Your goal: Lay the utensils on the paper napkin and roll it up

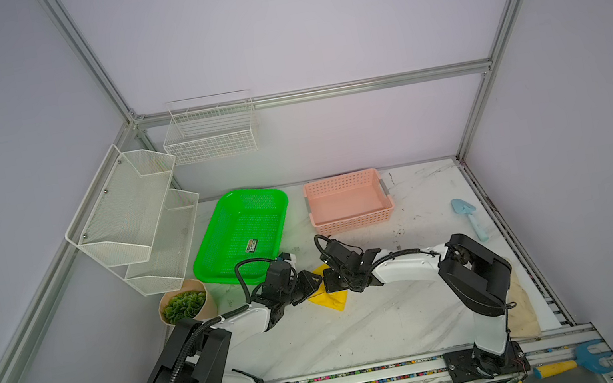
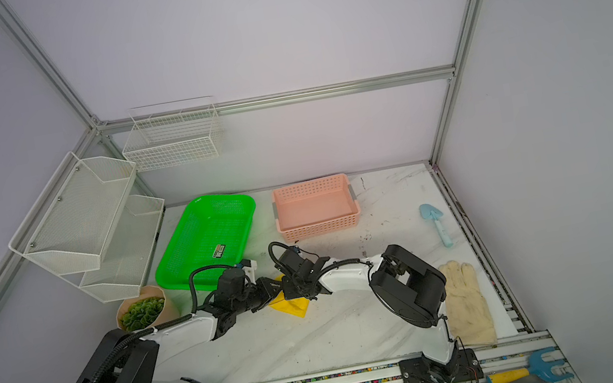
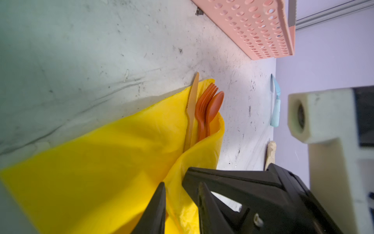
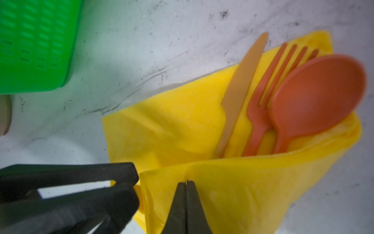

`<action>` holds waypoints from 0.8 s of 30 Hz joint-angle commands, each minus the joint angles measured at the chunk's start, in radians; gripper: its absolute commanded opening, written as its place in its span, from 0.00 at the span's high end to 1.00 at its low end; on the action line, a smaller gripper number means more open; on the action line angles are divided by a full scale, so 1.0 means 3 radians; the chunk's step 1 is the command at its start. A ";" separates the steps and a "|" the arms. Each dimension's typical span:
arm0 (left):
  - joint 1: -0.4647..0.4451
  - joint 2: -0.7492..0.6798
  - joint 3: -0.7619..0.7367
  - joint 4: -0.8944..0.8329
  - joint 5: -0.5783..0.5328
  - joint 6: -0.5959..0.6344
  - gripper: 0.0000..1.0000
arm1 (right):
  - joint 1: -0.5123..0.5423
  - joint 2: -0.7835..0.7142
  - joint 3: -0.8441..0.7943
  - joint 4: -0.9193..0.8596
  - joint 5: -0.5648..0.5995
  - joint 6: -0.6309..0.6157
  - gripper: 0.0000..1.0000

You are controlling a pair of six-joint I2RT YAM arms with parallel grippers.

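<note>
The placing step looks done and the rolling is in hand. In the right wrist view the spoon, the fork and a pale brown knife lie side by side on the yellow napkin, right of centre in the frame. Their heads are bare, and one side of the napkin is folded over their handles. In both top views the napkin lies on the table at the centre, a little below the middle, between the two arms. The right gripper has its fingers pressed together on the edge of this fold. The left gripper, at the bottom of the left wrist view, has its fingers partly apart with a napkin fold between them; if they press it, I cannot tell. I think the next move must carry the fold across the handles and turn the bundle over, gently, because the paper is thin and the utensils can slide out. The only label is a small sticker in the green tray; its writing is too small to read.
</note>
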 commanded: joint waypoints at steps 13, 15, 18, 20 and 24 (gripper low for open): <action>0.0017 0.0189 0.0320 0.0021 0.0150 0.0075 0.68 | -0.0020 -0.0187 -0.0097 0.0112 -0.0045 0.0039 0.95; 0.0018 0.0214 0.0322 0.0051 0.0174 0.0060 0.70 | -0.0022 -0.0187 -0.0099 0.0125 -0.0054 0.0043 0.95; 0.0018 0.0258 0.0336 0.0089 0.0205 0.0044 0.72 | -0.0017 -0.0187 -0.0103 0.0148 -0.0073 0.0048 0.95; 0.0018 0.0271 0.0343 0.0100 0.0210 0.0039 0.74 | -0.0020 -0.0187 -0.0103 0.0154 -0.0073 0.0046 0.95; 0.0018 0.0296 0.0353 0.0116 0.0212 0.0034 0.76 | -0.0022 -0.0195 -0.0119 0.0168 -0.0078 0.0045 0.95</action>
